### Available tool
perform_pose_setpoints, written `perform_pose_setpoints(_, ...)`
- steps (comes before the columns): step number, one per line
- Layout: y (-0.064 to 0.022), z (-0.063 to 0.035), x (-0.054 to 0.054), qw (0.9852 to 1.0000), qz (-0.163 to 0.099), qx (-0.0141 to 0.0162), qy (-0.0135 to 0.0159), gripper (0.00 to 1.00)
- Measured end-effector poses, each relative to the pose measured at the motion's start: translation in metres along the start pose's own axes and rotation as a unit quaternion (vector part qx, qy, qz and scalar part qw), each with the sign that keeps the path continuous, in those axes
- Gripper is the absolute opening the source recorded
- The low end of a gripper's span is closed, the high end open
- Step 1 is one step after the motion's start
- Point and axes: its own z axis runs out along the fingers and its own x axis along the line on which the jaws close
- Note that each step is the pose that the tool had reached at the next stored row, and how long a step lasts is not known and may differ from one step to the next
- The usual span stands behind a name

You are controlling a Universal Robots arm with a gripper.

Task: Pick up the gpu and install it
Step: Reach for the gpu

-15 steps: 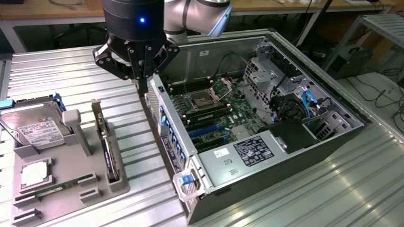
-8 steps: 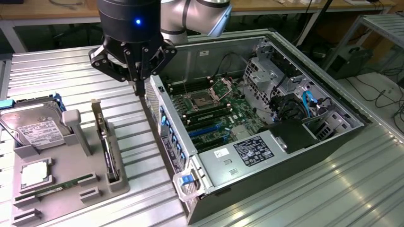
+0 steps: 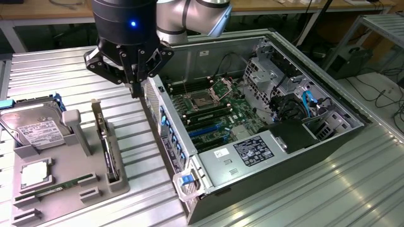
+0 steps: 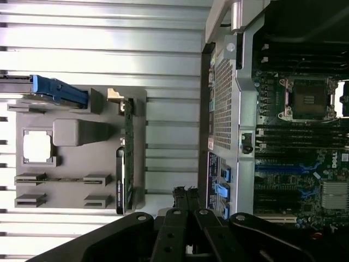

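Note:
The gpu (image 3: 108,152) stands on its long edge in a slot of the grey holder tray (image 3: 66,201), its pale bracket end toward the back. In the wrist view the gpu (image 4: 126,158) is a thin dark strip along the tray's (image 4: 73,158) edge nearest the case. My gripper (image 3: 134,91) hangs above the metal table, between the tray and the open computer case (image 3: 287,142). It is up and to the exterior view's right of the card's bracket end. Its fingers are shut together with nothing between them, and the wrist view shows the gripper (image 4: 185,194) closed beside the case wall.
The case lies on its side with the motherboard (image 3: 211,111) and its slots exposed. On the tray sit a silver hard drive (image 3: 37,126), a processor chip (image 3: 35,173) and a green memory stick (image 3: 58,186). Ribbed metal tabletop (image 3: 328,189) surrounds everything.

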Motion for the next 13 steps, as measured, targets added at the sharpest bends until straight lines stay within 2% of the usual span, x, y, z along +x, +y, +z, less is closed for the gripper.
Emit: perform_pose_setpoints(13,-0.0083,-0.0008,0.015,1.0,-0.006,-0.0002,0.0003,0.11)
